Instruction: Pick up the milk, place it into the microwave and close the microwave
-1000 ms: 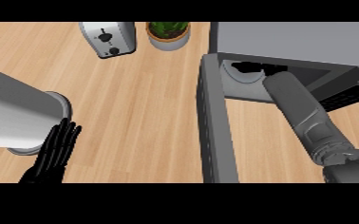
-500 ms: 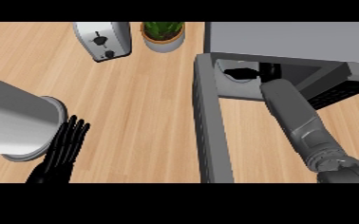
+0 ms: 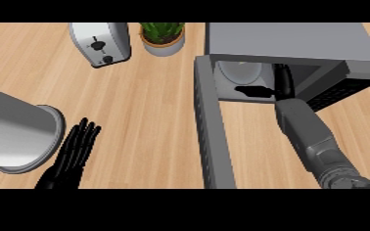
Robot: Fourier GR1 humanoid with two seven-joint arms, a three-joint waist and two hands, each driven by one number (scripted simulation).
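The microwave (image 3: 285, 39) stands at the far right of the wooden worktop (image 3: 145, 107), its door (image 3: 213, 127) swung fully open toward the viewer. The right forearm (image 3: 311, 137) reaches up from the lower right edge into the oven's opening. The right hand (image 3: 283, 78) is inside the cavity, dark against the shadowed wall, and whether its fingers are curled or straight cannot be told. Its thumb sticks out to the left, next to the pale round turntable (image 3: 242, 71); the milk cannot be made out.

The left hand (image 3: 72, 151) rests at the lower left, fingers straight and pointing up, beside a large grey cylindrical object (image 3: 25, 137). A toaster (image 3: 101, 43) and a potted plant (image 3: 162, 36) stand at the worktop's far edge, near each other.
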